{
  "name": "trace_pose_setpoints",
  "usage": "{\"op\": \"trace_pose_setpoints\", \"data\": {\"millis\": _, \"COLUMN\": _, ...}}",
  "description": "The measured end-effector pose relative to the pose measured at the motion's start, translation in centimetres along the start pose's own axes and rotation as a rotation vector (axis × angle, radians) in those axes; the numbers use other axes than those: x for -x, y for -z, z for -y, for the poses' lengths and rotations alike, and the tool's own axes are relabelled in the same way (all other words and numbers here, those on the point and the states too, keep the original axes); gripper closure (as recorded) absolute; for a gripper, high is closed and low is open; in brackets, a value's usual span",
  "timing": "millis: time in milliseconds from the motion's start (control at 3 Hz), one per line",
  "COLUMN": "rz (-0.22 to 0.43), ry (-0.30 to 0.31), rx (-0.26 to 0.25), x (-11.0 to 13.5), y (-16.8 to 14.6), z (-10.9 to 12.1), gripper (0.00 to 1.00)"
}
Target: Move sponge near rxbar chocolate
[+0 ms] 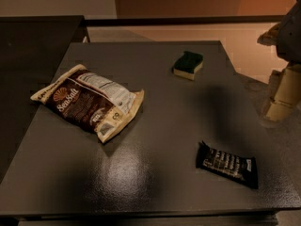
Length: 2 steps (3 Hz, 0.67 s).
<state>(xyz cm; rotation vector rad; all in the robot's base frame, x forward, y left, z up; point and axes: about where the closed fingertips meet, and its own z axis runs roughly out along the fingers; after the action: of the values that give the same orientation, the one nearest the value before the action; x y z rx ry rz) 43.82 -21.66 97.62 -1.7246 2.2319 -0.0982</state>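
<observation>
The sponge [188,65], dark green over pale yellow foam, lies flat near the far right of the dark grey table [155,126]. The rxbar chocolate [227,165], a flat black wrapper with white lettering, lies near the front right corner, well apart from the sponge. My gripper [281,98] hangs at the right edge of the view, beyond the table's right side. It is to the right of the sponge and holds nothing that I can see.
A brown-and-cream "Sea Salt" snack bag [89,101] lies on the left half of the table. A darker counter [37,36] stands at the back left. Pale floor shows beyond the table's right edge.
</observation>
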Motion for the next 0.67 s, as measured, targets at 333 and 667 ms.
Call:
{"op": "trace_pose_setpoints", "data": {"millis": 333, "rz": 0.003, "ry": -0.001, "rx": -0.003, "x": 0.1, "y": 0.0, "z": 0.1, "gripper": 0.00}}
{"op": "trace_pose_setpoints", "data": {"millis": 667, "rz": 0.059, "ry": -0.039, "rx": -0.014, "x": 1.2, "y": -1.0, "z": 2.2, "gripper": 0.00}}
